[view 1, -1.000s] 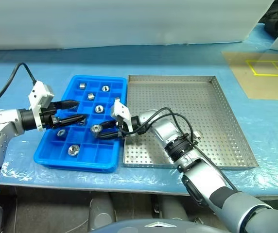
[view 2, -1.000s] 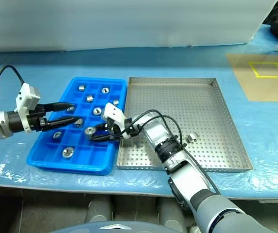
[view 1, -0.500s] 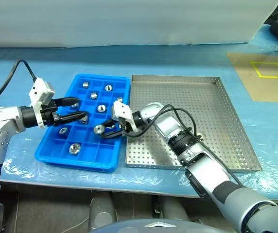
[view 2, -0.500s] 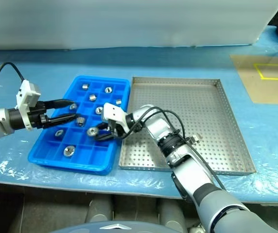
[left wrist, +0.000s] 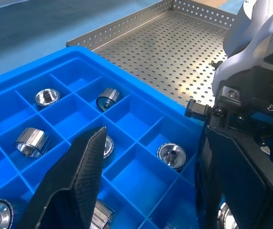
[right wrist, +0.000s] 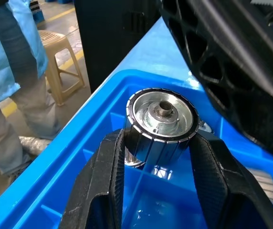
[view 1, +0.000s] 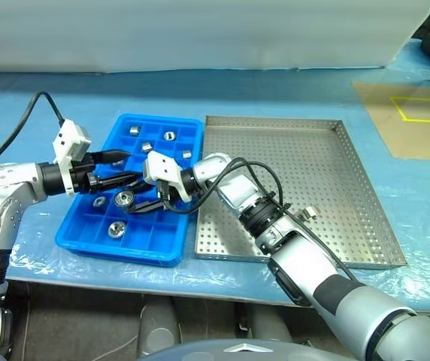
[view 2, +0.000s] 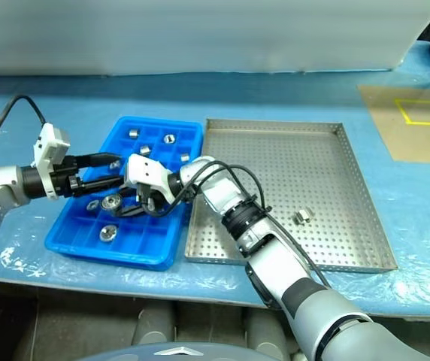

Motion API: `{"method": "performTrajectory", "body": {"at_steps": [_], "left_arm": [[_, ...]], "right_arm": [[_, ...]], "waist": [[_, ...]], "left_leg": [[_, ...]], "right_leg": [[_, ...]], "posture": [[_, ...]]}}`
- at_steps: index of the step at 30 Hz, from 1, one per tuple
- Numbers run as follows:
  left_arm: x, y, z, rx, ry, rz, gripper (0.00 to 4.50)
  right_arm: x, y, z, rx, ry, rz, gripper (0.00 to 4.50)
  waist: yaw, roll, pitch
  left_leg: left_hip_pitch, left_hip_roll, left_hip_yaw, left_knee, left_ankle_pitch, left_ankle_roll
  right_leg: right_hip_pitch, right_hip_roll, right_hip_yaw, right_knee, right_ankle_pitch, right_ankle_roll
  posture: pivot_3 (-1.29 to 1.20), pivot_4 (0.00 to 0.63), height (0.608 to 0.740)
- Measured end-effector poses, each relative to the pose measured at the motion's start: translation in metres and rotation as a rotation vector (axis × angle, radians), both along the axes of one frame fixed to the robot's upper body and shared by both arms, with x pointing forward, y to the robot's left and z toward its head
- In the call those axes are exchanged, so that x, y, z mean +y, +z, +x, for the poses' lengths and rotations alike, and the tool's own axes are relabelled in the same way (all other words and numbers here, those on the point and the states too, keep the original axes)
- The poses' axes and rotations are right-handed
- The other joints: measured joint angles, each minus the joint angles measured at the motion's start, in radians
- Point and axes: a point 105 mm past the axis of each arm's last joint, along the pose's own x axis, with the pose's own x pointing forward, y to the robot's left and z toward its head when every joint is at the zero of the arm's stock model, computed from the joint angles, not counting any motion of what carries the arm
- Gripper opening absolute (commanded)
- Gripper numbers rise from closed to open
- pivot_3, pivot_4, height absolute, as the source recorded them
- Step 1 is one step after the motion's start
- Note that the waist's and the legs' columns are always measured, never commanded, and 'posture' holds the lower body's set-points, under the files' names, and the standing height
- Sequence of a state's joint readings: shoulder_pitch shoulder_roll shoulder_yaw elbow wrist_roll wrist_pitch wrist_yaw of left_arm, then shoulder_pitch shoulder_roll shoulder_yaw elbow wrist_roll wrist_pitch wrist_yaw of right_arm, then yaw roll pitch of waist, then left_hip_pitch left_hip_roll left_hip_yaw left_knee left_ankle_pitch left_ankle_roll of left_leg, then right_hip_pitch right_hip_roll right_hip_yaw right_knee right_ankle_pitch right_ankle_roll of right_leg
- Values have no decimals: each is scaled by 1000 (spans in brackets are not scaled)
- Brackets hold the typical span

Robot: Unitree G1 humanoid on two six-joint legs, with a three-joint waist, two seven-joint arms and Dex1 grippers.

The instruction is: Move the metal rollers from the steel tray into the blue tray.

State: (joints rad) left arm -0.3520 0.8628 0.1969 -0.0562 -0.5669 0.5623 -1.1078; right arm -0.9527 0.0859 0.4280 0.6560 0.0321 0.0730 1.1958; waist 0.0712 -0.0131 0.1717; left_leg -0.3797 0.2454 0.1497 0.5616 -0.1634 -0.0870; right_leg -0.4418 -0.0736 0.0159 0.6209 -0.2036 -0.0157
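The blue tray (view 1: 87, 226) lies left of the steel tray (view 1: 305, 150) and holds several metal rollers, such as one (view 1: 116, 229) near its front and one (view 1: 169, 136) at the back. Over the tray's middle my right gripper (view 1: 130, 202) is shut on a roller (view 1: 123, 198), which the right wrist view shows pinched between both fingers (right wrist: 103, 181) as a flanged silver roller (right wrist: 161, 119). Just above and beside it, my left gripper (view 1: 128, 167) hovers open with nothing in it. One roller (view 2: 301, 217) lies on the steel tray's perforated floor.
A pale blue sheet (view 1: 49, 98) covers the table. A brown board with yellow tape (view 1: 410, 113) lies at the far right. In the right wrist view a person in a blue coat (right wrist: 7, 57) stands by a stool (right wrist: 55, 52) beyond the table.
My right gripper has carried its roller leftward across the blue tray and slightly up, ending close under the left gripper. The left gripper has stayed open and nearly still.
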Motion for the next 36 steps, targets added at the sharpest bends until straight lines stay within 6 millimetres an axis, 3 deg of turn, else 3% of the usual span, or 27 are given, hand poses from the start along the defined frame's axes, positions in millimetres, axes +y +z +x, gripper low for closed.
{"method": "performTrajectory", "body": {"at_steps": [5, 11, 15, 18, 23, 26, 28, 32, 34, 36], "left_arm": [[0, -2, 0, 5, 1, -2, 3525], [0, -2, -1, 5, 1, -2, 3525], [0, -2, -1, 5, 0, -1, 3525], [-2, -1, 0, 3, -6, -1, 3525], [-11, 3, 5, -10, -37, -18, 3525], [-22, 9, 9, -37, -83, -29, 3525], [-25, 4, 11, -14, -96, -41, 3525], [-42, -6, 13, 24, -157, -64, 3525], [-55, -11, 11, 42, -213, -71, 3525], [-71, -16, 9, 60, -272, -87, 3525]], "right_arm": [[-5, -20, 5, 7, -28, -56, 1587], [0, -22, 5, 38, -53, -28, 3458], [0, -17, 9, 40, -78, -9, 3458], [-1, -4, 13, 28, -91, 33, 3458], [-18, 45, 25, 44, -126, 150, 3458], [-51, 63, 32, 26, -156, 157, 3458], [-92, 69, 42, -13, -244, 144, 3458], [-178, 37, 41, -2, -454, 6, 3458], [-206, 23, 29, 23, -539, -49, 3458], [-224, 22, 15, 30, -604, -68, 3458]], "waist": [[-1, 0, 0], [-3, 0, 0], [-1, 0, 0], [-1, 0, 0], [0, 0, 0], [2, 0, 0], [5, 0, 0], [4, -1, 0], [-3, 0, 0], [-18, 1, 0]], "left_leg": [[0, 0, 0, 0, 0, 0], [0, 1, 0, 0, 0, 0], [0, 0, 0, 0, 0, 0], [0, 0, 0, 0, 0, 0], [0, 0, 0, 0, 0, -1], [0, -1, 0, 1, 0, 0], [1, -2, 0, 1, 0, 0], [1, -2, 0, 0, 0, 0], [1, -2, 0, 0, 0, 1], [3, -2, 1, -1, 0, 1]], "right_leg": [[0, 0, 0, 1, 0, 0], [0, 0, 0, 0, 0, 0], [0, 0, 0, 1, 0, 0], [0, 0, 0, 1, 0, 0], [0, 0, 0, 1, 0, 0], [1, 0, -1, 0, 0, 0], [3, 0, -1, -2, 0, 0], [4, 0, 0, -4, 0, 1], [3, 1, 2, -4, 0, 1], [3, 1, 4, -3, 0, 1]], "posture": [[74, 150, 740], [69, 150, 740], [59, 150, 740], [36, 150, 740], [-29, 150, 740], [-64, 150, 740], [-111, 150, 740], [-168, 150, 740], [-212, 150, 740], [-253, 150, 740]]}}
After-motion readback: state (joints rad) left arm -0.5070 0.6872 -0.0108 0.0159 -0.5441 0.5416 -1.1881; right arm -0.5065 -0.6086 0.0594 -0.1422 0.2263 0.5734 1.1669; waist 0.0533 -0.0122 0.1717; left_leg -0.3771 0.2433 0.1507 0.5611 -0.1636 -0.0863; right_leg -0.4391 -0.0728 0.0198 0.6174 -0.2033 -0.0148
